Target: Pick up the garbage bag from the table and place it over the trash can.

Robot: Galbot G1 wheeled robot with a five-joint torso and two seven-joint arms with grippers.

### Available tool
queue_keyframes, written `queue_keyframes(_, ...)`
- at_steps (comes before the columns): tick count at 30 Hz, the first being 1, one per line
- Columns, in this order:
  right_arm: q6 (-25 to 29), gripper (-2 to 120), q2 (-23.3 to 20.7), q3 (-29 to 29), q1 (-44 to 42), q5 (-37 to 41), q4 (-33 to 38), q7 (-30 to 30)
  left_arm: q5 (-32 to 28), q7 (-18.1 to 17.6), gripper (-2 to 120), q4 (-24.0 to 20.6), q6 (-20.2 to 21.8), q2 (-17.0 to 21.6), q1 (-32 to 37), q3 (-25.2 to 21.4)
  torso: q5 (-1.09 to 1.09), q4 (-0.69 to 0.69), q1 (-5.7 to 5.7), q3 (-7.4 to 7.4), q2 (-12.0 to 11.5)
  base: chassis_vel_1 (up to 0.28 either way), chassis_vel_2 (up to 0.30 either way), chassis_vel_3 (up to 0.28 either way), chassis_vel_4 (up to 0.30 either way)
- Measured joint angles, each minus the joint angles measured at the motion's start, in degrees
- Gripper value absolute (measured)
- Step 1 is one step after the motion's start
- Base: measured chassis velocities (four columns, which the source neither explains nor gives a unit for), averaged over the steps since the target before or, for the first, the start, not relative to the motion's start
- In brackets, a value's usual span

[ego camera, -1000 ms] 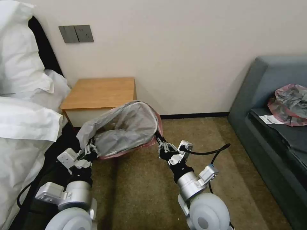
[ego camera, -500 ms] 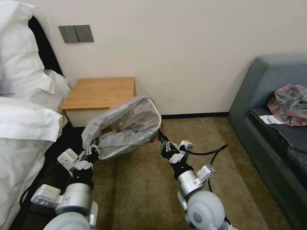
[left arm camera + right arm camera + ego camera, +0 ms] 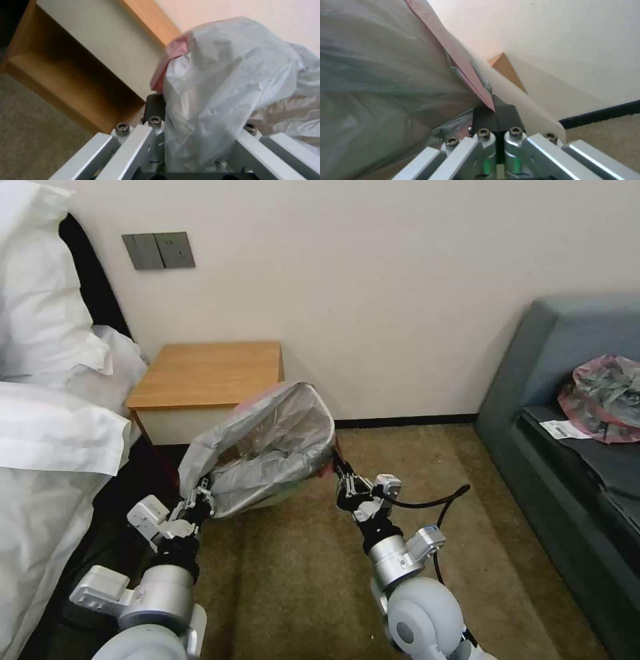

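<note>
The garbage bag (image 3: 270, 443), grey and wrinkly with a pink rim, hangs stretched open between my two grippers, low in front of the table (image 3: 207, 373). My left gripper (image 3: 202, 495) is shut on the near left edge of the bag; grey plastic (image 3: 216, 82) bunches between its fingers (image 3: 155, 106). My right gripper (image 3: 340, 477) is shut on the pink rim (image 3: 460, 62), pinched between black fingertips (image 3: 486, 117). The bag hides the trash can in the head view. A pale beige curved edge (image 3: 526, 102) runs beside the right fingers; I cannot tell if it is the can's rim.
White bedding (image 3: 47, 433) lies close on the left. A grey sofa (image 3: 567, 447) stands at the right with a second grey-and-pink bag (image 3: 603, 397) and a paper label (image 3: 563, 430) on it. Brown carpet (image 3: 300, 580) lies open between them.
Both grippers have moved a little to the right with the bag. Its mouth now tilts more toward the wall.
</note>
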Motion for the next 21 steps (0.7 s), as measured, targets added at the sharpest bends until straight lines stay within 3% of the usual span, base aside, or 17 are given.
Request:
queue_keyframes(11,1.1,0,-0.1,0.1,0.0,-3.4,-1.1,0.1,0.1,-0.2,8,0.0,0.6,0.5,-0.6,-0.5,0.0,0.0,0.0,0.0,0.0,0.0,0.0,0.0,0.0)
queue_keyframes(18,5.7,0,0.4,0.5,0.2,-16.4,-3.9,0.5,0.5,-0.3,8,0.1,1.6,1.2,-1.0,-0.8,0.0,0.0,0.0,0.0,0.0,0.0,0.0,0.0,0.0)
queue_keyframes(21,6.1,0,0.6,0.5,0.1,-18.4,-4.1,0.9,0.8,-0.3,8,0.1,1.8,1.3,-1.0,-0.9,0.0,0.0,0.0,0.0,0.0,0.0,0.0,0.0,0.0)
